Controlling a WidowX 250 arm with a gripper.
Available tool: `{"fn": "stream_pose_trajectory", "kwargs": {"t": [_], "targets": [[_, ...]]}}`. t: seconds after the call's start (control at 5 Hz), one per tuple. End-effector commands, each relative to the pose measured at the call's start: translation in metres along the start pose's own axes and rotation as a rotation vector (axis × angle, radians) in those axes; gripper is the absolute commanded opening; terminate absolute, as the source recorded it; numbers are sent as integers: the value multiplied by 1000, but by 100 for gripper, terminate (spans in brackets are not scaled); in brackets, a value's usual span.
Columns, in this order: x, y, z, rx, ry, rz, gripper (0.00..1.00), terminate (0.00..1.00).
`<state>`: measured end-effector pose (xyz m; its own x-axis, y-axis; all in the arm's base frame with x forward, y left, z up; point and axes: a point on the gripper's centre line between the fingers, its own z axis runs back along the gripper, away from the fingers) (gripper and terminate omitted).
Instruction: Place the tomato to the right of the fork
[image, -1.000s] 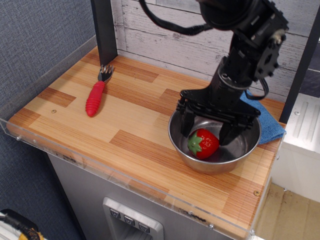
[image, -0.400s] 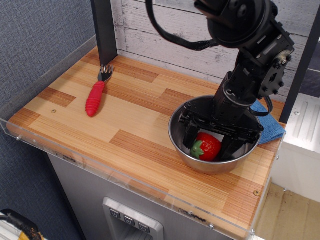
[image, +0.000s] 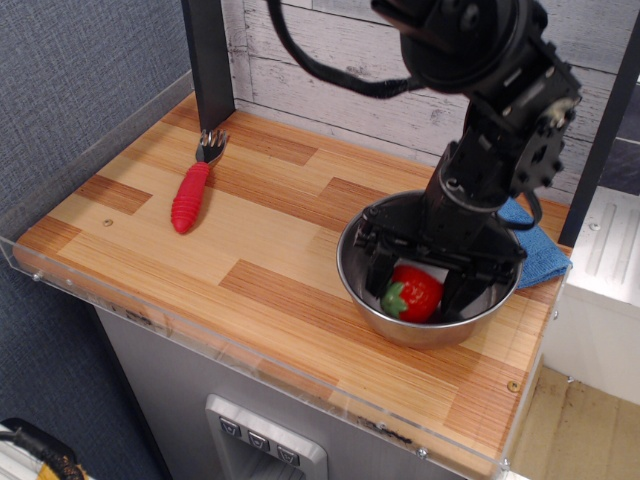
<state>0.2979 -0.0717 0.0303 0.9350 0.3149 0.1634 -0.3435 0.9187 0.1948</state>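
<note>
Pick step: end effector (image: 415, 285) is down inside the steel bowl (image: 365, 300), fingers spread wide on either side of the tomato (image: 412, 294), not gripping yet. Contact unclear. Next: close on it, lift clear of the rim, carry left across the desk (image: 260, 240), set down right of fork (image: 194, 186).

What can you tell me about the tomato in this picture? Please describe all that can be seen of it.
The tomato is a small, glossy red toy fruit with a green leafy cap that points to the left, so it lies on its side. It looks like plastic. It sits inside the steel bowl, near the bottom. The gripper is lowered into the bowl with one finger on each side of the tomato; whether the fingers already touch it cannot be told. Its far side is hidden by the gripper.
</note>
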Motion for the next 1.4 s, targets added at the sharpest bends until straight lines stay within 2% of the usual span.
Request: {"fn": "stream_pose_trajectory", "kwargs": {"t": [0.0, 0.4, 0.6, 0.8, 1.2], "targets": [[25, 4, 45, -94, -118, 67, 0, 0], [37, -8, 88, -165, -219, 51, 0, 0], [42, -10, 117, -200, -285, 49, 0, 0], [57, 15, 125, -176, -308, 126, 0, 0], [87, 68, 108, -127, -282, 238, 0, 0]]}}
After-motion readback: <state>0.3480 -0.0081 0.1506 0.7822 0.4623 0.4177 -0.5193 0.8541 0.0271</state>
